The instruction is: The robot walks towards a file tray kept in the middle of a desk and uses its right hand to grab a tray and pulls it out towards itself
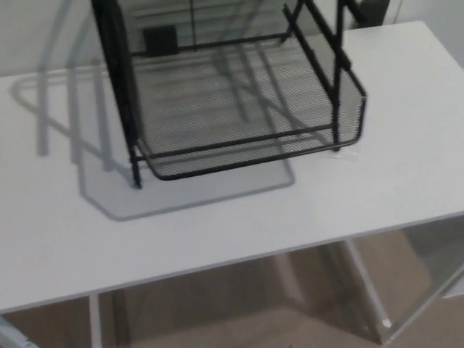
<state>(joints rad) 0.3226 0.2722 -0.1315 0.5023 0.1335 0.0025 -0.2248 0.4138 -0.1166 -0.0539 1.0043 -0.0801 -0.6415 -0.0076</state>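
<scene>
While the head view looks down on a white desk [239, 217], no part of the robot shows, so whether either hand's fingers are released, clenched or grasping anything cannot be told. On the desk stands a black wire file tray rack [232, 87], filling the picture from about 10 o'clock to 2 o'clock and cut off by the top edge. Its lowest mesh tray [246, 138] sits within the frame, with its curved front rim facing 6 o'clock and lying just above the desk surface. Black upright posts [119, 94] rise at the rack's left side, and another pair stands at its right side toward 2 o'clock. A small dark rectangle [160, 38] is seen through the mesh at 11 o'clock. Grey shadows [109, 196] of the rack fall on the desk toward 8 o'clock and just ahead of the tray's front. At 6 o'clock, under the desk's near edge, white legs [366, 290] slant down over a tan floor [217, 319].
</scene>
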